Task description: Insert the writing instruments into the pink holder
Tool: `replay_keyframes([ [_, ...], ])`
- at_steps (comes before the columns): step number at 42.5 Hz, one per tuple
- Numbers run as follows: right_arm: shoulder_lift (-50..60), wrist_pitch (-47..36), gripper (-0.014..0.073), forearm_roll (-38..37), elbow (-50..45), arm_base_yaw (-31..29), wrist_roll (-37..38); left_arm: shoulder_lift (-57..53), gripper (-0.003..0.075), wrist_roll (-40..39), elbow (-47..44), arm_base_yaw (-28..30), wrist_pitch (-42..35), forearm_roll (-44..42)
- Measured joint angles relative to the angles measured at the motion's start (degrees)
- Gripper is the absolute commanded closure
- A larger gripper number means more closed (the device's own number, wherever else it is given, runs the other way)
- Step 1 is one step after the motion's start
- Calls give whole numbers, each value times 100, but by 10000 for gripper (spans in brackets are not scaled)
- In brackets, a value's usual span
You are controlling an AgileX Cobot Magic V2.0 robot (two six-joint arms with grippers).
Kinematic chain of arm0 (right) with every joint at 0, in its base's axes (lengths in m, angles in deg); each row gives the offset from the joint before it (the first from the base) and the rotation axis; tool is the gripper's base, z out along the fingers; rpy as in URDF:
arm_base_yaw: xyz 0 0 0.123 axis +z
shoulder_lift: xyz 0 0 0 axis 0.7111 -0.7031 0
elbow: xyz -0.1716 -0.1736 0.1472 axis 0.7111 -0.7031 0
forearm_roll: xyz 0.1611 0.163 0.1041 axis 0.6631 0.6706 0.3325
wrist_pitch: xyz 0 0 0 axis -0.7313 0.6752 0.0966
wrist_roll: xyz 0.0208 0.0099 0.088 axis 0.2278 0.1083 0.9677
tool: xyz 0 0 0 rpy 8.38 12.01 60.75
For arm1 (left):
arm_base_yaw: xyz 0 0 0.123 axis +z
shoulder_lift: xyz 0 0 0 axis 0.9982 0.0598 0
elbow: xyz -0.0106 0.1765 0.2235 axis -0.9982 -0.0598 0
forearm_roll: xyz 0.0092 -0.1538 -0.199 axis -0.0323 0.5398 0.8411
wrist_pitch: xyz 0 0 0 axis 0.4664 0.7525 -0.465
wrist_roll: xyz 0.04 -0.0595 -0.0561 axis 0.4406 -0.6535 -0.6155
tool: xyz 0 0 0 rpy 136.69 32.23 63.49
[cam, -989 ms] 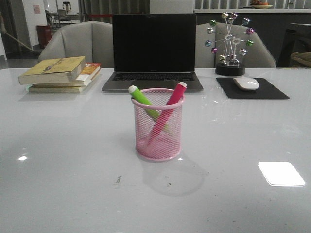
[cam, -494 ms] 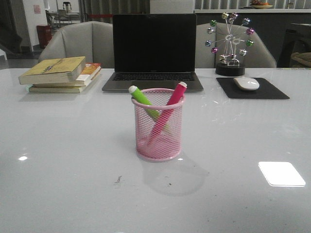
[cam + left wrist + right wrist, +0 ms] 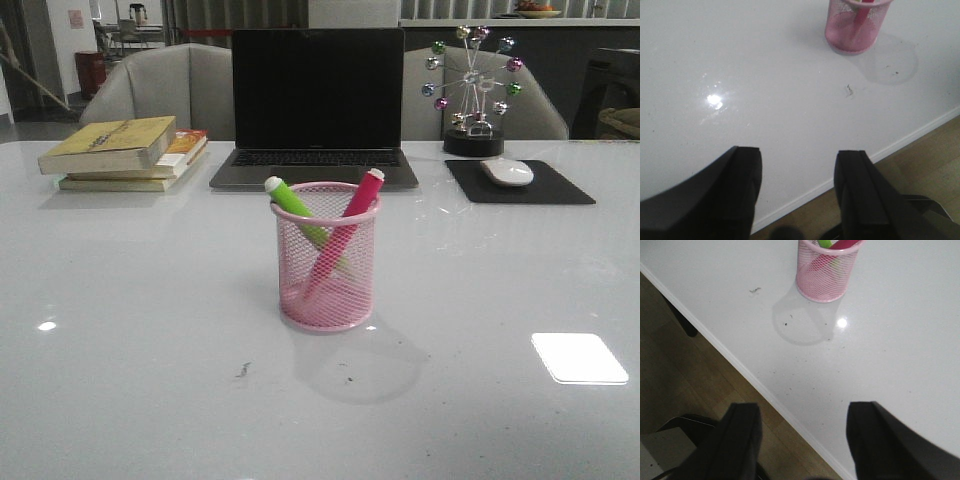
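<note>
The pink wire-mesh holder [image 3: 328, 262] stands upright at the middle of the white table. The lime green highlighter [image 3: 293, 203] leans to its left rim and the magenta-pink highlighter [image 3: 357, 200] to its right rim, both with pale caps above the rim. The holder [image 3: 856, 25] shows far off in the left wrist view and the holder [image 3: 826, 269] also in the right wrist view. My left gripper [image 3: 798, 172] hangs open over the table's front edge, holding nothing. My right gripper [image 3: 804, 426] is open over that edge too, also with nothing in it. Neither arm shows in the front view.
Behind the holder sit a shut-off laptop [image 3: 316, 105], a stack of books [image 3: 122, 150] at the back left, and a mouse [image 3: 507, 172] on a black pad [image 3: 520, 183] with a ball ornament [image 3: 472, 92] at the back right. Floor [image 3: 685, 370] lies beyond the front edge.
</note>
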Motion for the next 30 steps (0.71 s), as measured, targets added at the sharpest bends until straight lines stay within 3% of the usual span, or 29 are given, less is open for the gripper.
replay_keyframes([
  [8, 0, 0, 126, 0, 0, 0, 0, 0, 322, -205, 0, 0, 84, -167],
  [12, 0, 0, 228, -32, 0, 0, 0, 0, 372, -229, 0, 0, 93, -175],
  [22, 0, 71, 541, -65, 0, 0, 0, 0, 613, -234, 0, 0, 93, -180],
  [30, 0, 110, 536, -65, 0, 0, 0, 0, 624, -242, 0, 0, 93, -180],
])
